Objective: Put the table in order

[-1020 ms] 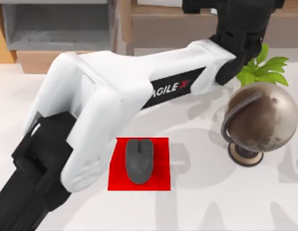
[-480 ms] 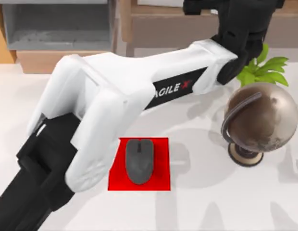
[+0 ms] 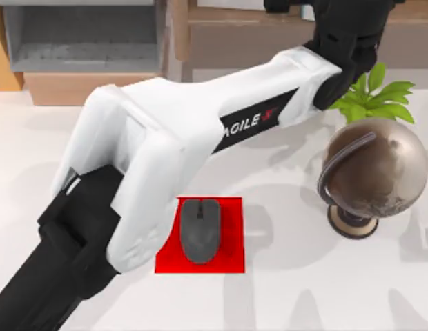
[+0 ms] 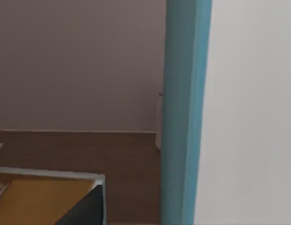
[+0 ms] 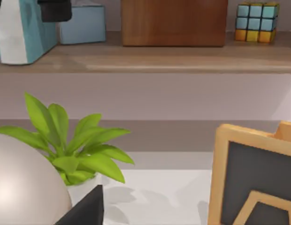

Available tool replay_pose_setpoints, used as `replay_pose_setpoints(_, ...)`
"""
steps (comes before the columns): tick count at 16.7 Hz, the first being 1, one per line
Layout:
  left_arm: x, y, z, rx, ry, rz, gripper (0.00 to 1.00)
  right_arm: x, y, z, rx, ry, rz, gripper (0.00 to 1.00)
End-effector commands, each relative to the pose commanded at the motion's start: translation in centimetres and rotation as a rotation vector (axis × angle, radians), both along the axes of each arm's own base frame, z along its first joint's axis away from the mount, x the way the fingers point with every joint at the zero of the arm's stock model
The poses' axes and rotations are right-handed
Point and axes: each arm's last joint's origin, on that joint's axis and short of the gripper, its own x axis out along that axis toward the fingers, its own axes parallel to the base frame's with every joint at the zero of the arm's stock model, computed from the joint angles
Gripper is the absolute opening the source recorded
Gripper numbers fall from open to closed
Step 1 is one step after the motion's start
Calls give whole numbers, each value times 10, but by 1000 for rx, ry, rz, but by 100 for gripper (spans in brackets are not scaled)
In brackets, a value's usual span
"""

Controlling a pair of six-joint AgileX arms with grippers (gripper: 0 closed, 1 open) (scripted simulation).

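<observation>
Overhanging table (image 3: 304, 289), left arm (image 3: 200, 131) hides shelf.

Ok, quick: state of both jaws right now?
Left gripper: reached to the shelf at the table's far edge, state cannot be told.
Right gripper: cannot be told.

The left arm (image 3: 172, 145) lies across the table (image 3: 317, 283), hiding a wide band of it and the left edge of the red mat (image 3: 231, 238). Its hand runs off the top view's upper edge, the fingers unseen. The plant (image 3: 376, 96) is partly hidden behind the globe (image 3: 376, 172). In the right wrist view, the picture's edge cuts off what may be a framed board (image 5: 256, 178).
</observation>
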Motion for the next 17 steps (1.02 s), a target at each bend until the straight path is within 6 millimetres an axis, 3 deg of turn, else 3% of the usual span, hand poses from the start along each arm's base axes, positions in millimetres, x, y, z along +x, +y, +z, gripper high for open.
replay_pose_setpoints(2, 0, 0, 0, 0, 0, 0, 100, 0, 0, 0, 0, 0, 0, 100)
replay_pose_setpoints(15, 0, 0, 0, 0, 0, 0, 2, 0, 0, 0, 0, 0, 0, 100)
replay_pose_setpoints(17, 0, 0, 0, 0, 0, 0, 0, 0, 0, 0, 0, 0, 0, 100)
